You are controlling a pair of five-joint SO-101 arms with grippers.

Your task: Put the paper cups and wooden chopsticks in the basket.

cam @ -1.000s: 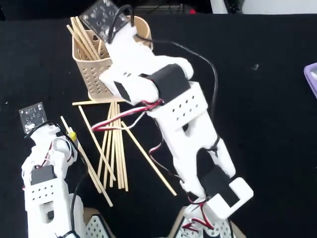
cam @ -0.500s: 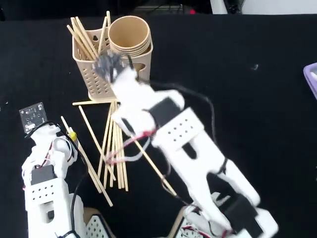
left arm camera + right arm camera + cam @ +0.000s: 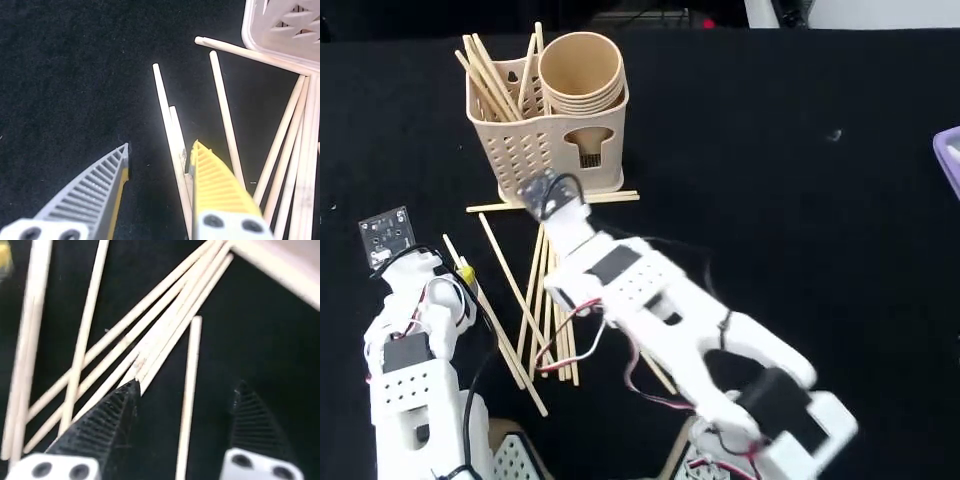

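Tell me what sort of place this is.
Probably a robotics workbench: a left arm and a right arm at a black table, loose wooden chopsticks beside a basket holding paper cups.

arms (image 3: 650,300) white | motors (image 3: 408,352) black | cables (image 3: 570,335) red-white | left tool (image 3: 160,145) yellow-grey

Black table (image 3: 800,200), cream basket (image 3: 545,150) (perforated in rows), tan paper cups (image 3: 608,92), pale wooden chopsticks (image 3: 224,110) — left hand (image 3: 160,145) yellow-and-grey, ribbed.
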